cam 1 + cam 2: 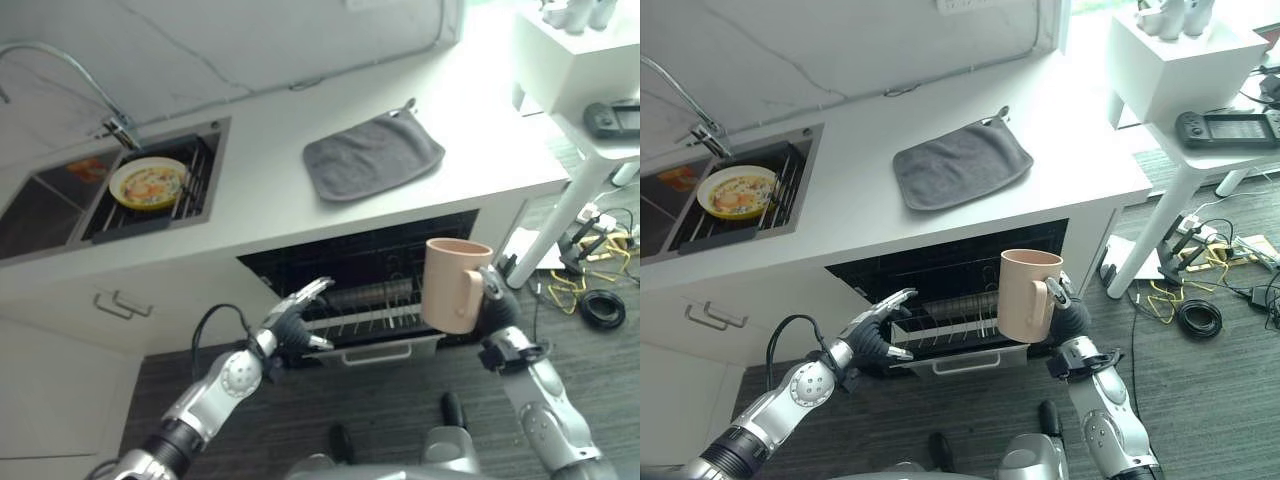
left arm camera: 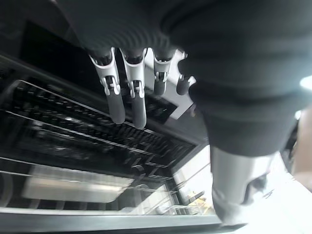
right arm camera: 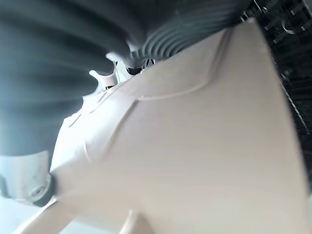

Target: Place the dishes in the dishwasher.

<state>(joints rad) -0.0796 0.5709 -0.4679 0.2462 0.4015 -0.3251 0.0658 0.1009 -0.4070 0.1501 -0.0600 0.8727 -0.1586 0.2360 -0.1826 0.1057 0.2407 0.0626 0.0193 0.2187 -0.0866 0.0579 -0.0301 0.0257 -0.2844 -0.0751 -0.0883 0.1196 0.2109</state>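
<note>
A: Mug (image 1: pixel 456 283), beige, sits right of centre in the head view, upright, gripped around its body by the right hand (image 1: pixel 494 290) above the pulled-out dishwasher rack (image 1: pixel 372 318).

B: And the left hand (image 1: pixel 297 320)?

A: Lower centre, fingers straight and holding nothing, before the rack. A plate (image 1: pixel 149 183) lies in the sink (image 1: pixel 60 190), upper left.

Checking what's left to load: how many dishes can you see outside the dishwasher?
2. A beige mug is held upright in the right hand before the open dishwasher; a yellow plate lies in the sink. Others may be hidden.
</note>
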